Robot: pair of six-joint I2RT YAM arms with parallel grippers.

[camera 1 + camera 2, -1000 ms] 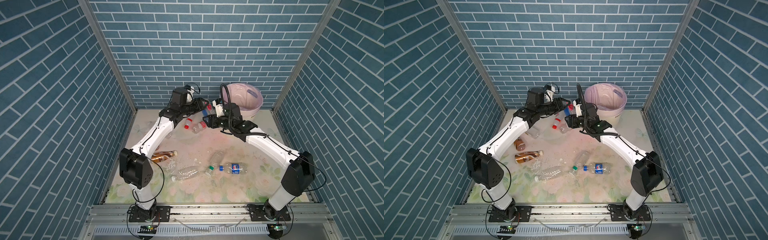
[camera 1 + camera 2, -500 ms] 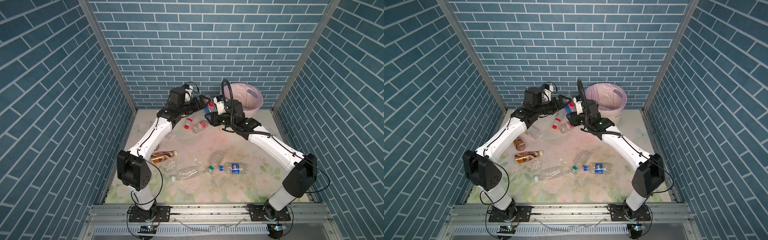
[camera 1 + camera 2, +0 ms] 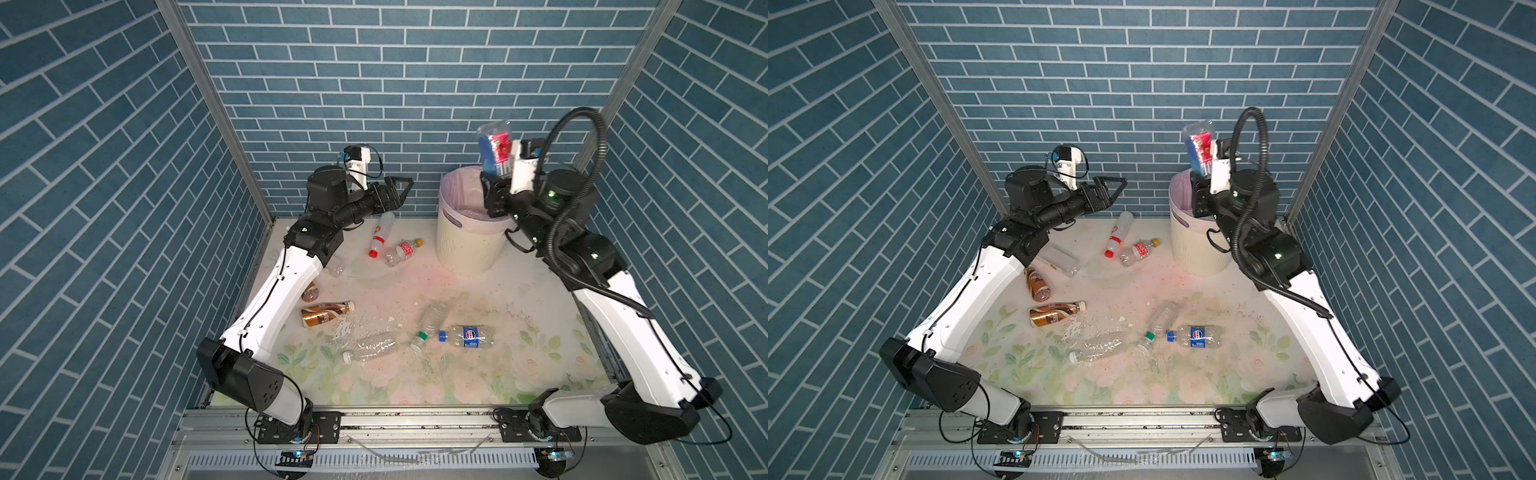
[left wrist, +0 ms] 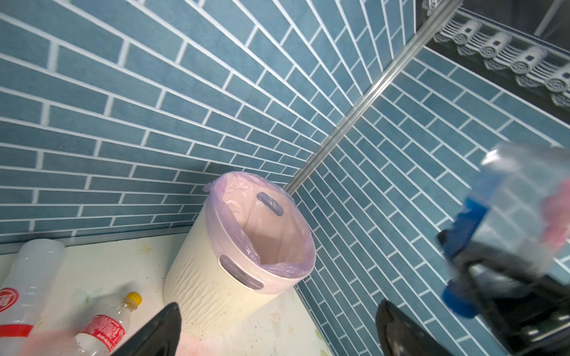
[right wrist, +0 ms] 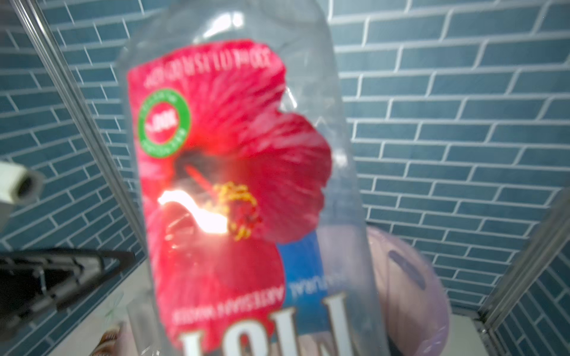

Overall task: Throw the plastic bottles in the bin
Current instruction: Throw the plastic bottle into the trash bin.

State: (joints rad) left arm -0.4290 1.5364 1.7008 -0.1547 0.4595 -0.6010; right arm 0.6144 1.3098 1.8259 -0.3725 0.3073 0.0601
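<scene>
Top view: right gripper (image 3: 494, 183) clamps red-and-blue-label bottle (image 3: 493, 145), long axis upright above the jaws. Bin (image 3: 463, 249) sits just below it, right arm nearer. Left gripper (image 3: 401, 189) wide open, empty.

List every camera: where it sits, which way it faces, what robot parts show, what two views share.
Top views: high over the front rail, looking down toward the back wall; both arms whole, left fingers open, right fingers shut on the flower-label bottle.
Left wrist: on the left arm, facing the bin; its fingers show.
Right wrist: behind the held bottle, facing the back wall; own fingers hidden.
Shared: both wrist views show the bin and that bottle.
</scene>
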